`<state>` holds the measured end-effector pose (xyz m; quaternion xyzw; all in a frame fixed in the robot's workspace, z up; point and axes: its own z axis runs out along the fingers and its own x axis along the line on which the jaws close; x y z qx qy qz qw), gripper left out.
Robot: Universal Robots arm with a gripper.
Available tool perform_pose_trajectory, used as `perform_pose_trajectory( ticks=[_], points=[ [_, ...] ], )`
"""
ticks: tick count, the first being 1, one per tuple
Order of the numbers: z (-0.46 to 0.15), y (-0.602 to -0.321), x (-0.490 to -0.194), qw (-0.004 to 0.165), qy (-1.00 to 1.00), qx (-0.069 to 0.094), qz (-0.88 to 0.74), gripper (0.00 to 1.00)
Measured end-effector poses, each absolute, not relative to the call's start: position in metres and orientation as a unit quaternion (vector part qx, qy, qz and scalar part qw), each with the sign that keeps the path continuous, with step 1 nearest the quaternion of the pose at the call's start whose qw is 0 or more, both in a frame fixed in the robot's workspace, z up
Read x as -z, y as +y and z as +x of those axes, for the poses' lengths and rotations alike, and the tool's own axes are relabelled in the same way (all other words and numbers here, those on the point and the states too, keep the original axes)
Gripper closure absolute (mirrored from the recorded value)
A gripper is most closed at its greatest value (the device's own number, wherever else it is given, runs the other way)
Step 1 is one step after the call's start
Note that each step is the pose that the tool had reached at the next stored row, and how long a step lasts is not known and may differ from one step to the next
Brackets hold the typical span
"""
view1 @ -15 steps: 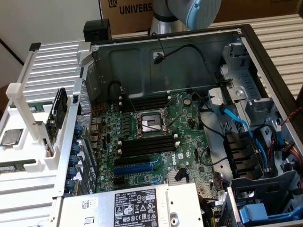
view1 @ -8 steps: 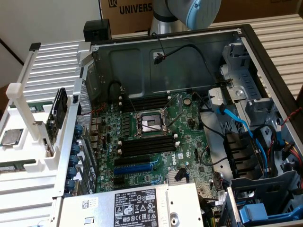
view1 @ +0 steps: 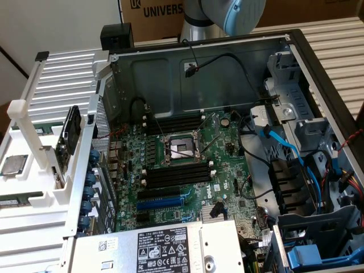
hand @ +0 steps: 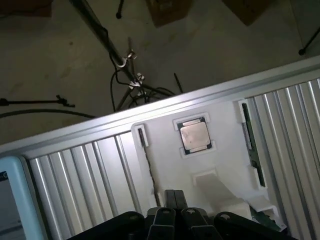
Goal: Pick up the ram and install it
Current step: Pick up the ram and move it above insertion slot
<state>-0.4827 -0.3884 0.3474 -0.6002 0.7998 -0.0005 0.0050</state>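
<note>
The ram (hand: 251, 150) is a long thin green stick lying in a narrow slot of the white holder block (hand: 225, 165), beside a square silver processor chip (hand: 194, 136). My gripper (hand: 173, 194) hangs above that block, a little away from the ram, with its black fingers pressed together and nothing between them. In the exterior view a green stick, the ram (view1: 44, 129), rests in the white holder (view1: 34, 176) at the exterior view's left, outside the open computer case (view1: 296, 51). Black memory slots with white end clips (view1: 176, 173) lie on the motherboard (view1: 222, 165).
The processor socket (view1: 179, 149) sits between two banks of memory slots, with a blue expansion slot (view1: 162, 200) nearer the camera. Blue and black cables (view1: 284, 151) and drive cages crowd the exterior view's right. A power supply (view1: 165, 244) lies in front. The holder rests on ribbed metal (hand: 85, 170).
</note>
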Motion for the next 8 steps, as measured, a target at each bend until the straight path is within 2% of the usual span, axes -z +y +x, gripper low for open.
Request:
perform_pose_trajectory(
  ticks=[8],
  points=[
    [-0.4854,-0.3913,-0.3382,0.005,0.784,0.000,-0.621,0.90]
  ],
)
